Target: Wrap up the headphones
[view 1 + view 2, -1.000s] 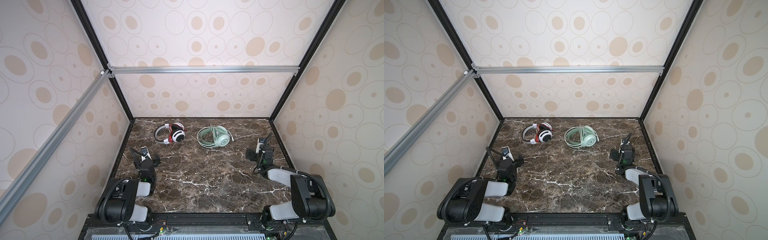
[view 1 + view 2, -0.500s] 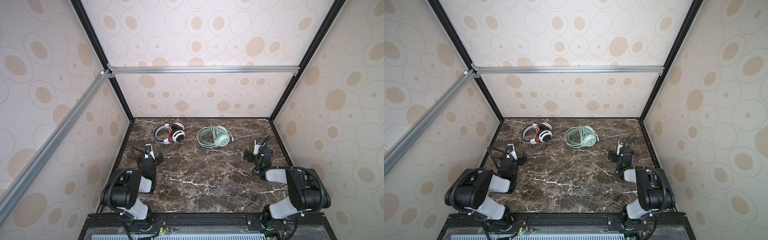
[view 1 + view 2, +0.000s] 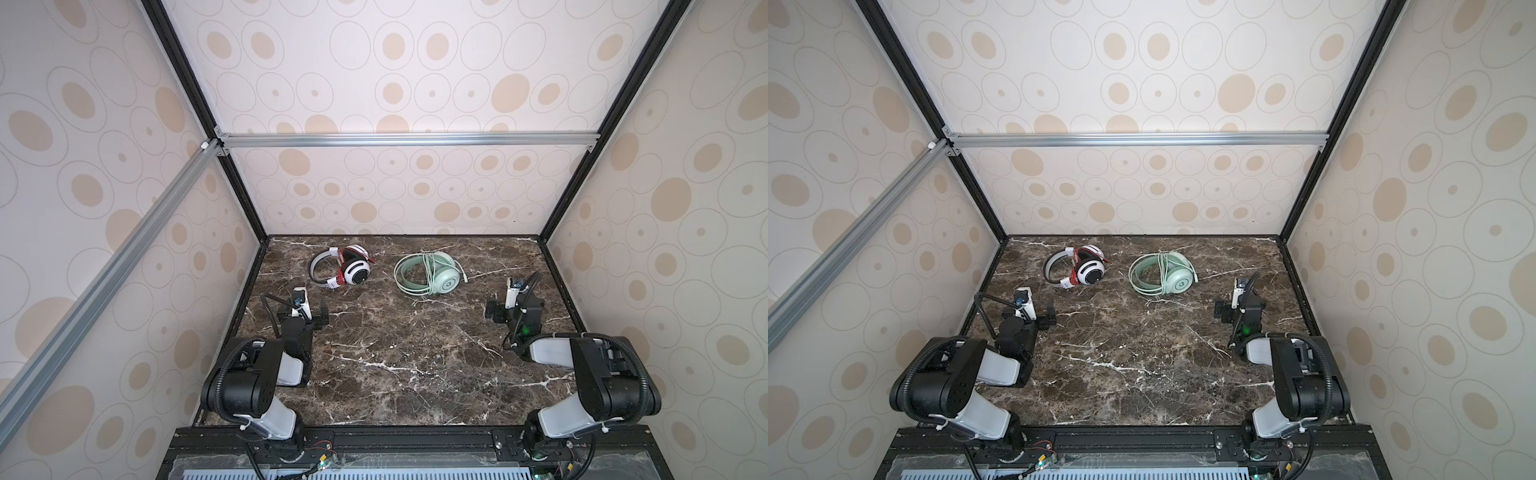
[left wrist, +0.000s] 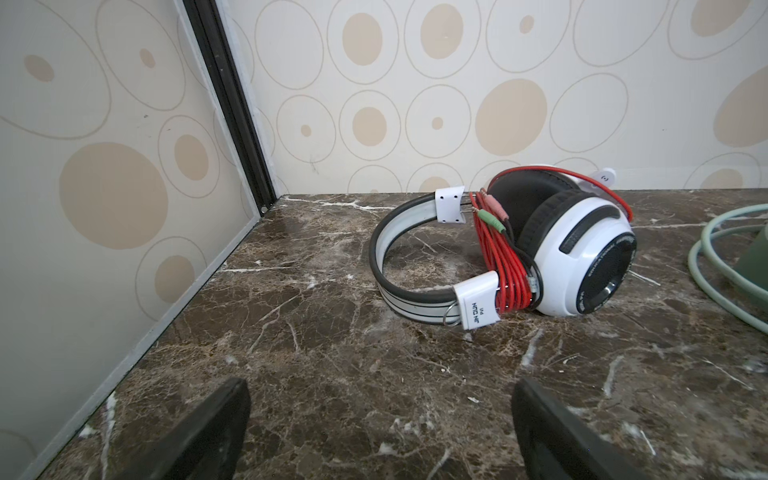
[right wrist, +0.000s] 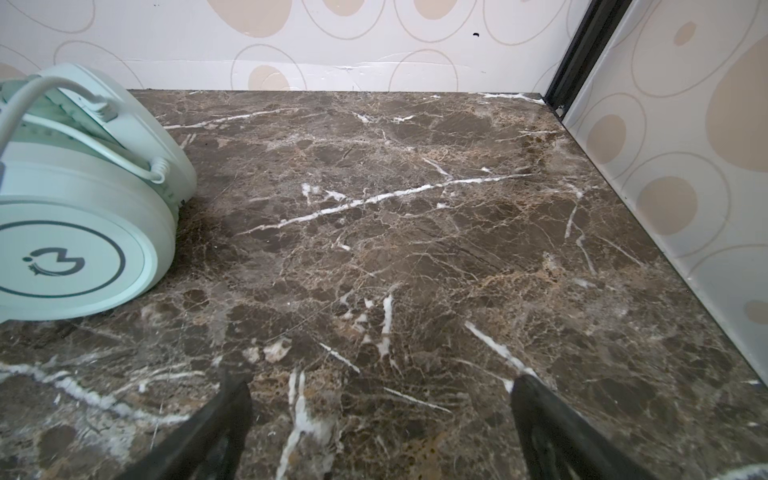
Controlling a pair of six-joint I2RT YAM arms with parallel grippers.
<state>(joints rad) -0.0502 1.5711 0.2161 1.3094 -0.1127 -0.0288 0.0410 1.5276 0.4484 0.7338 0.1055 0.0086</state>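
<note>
Both of your top views look steeply down from high above the near edge of the surface (image 3: 395,365) toward the back wall (image 3: 395,195), and they share nearly the whole scene. Your left wrist camera sits low and close, facing the white headset (image 4: 557,286). Your right wrist camera, equally low, faces the far right corner. Both wrist views catch the mint-green headset (image 5: 83,232).

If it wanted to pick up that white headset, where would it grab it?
Probably the bare headband arc, from above: the white headset lies on its side, so the thin band stands on edge, clear of bulky cups and wound red cable.
</note>
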